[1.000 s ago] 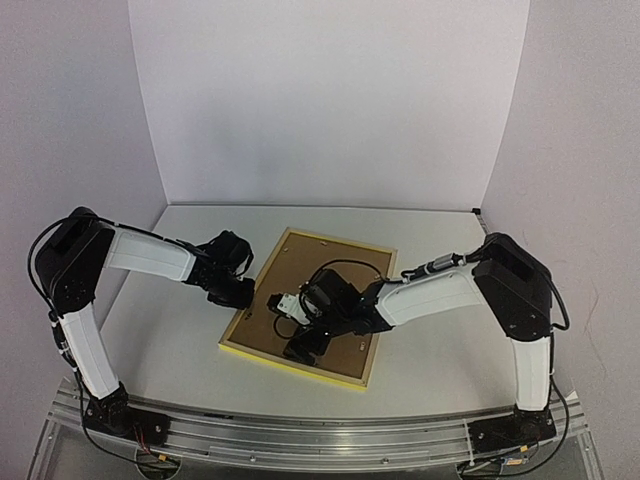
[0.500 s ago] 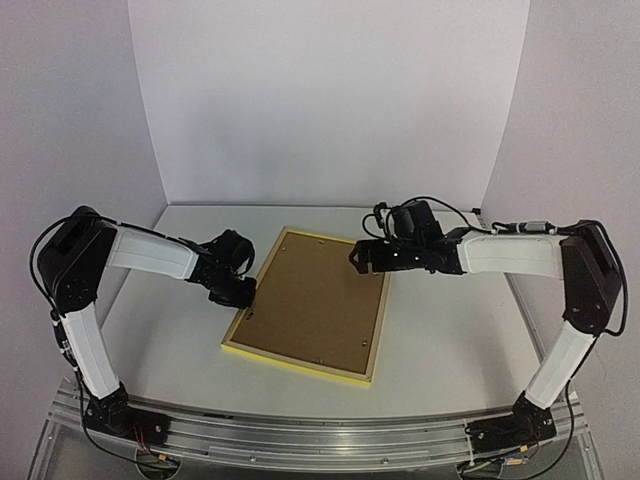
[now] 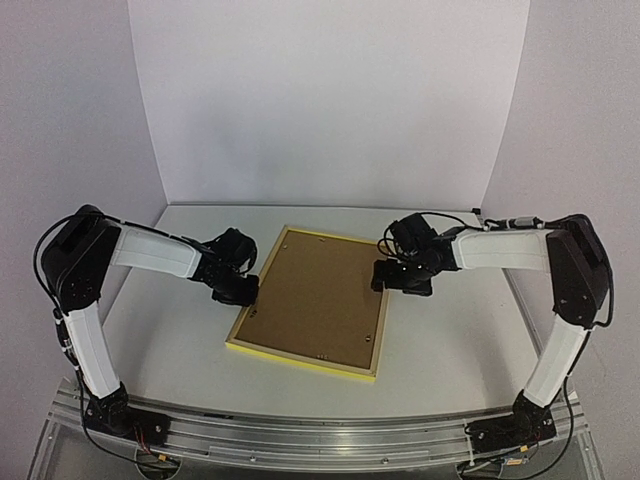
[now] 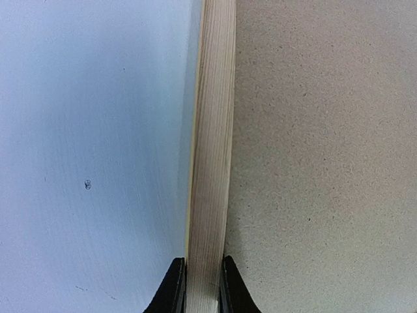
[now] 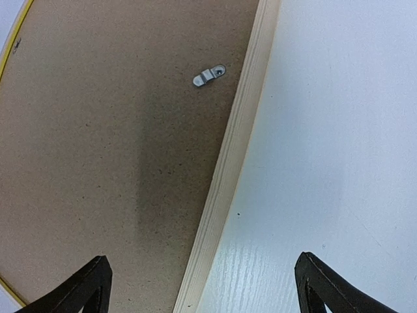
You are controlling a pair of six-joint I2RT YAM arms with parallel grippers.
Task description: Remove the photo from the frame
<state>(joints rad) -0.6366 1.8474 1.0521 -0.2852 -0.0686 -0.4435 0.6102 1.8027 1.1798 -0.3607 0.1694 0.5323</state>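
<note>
Brown backing board (image 3: pixel 315 290) filled the frame (image 3: pixel 300 358), which lay face down and slightly turned on the white surface (image 3: pixel 440 330) between the two arms. We saw a small metal tab (image 5: pixel 209 75) lying on the board just beside the right rail. The board covered everything inside the frame. White walls (image 3: pixel 330 100) stood behind and at both sides. The left tool (image 3: pixel 248 290) sat at the left rail, its fingers (image 4: pixel 174 287) pinching the pale wood from either side. The right tool (image 3: pixel 398 278) hung over the right rail near the far corner, fingers (image 5: pixel 85 287) spread wide. One finger was above the board and the other above the bare surface.
</note>
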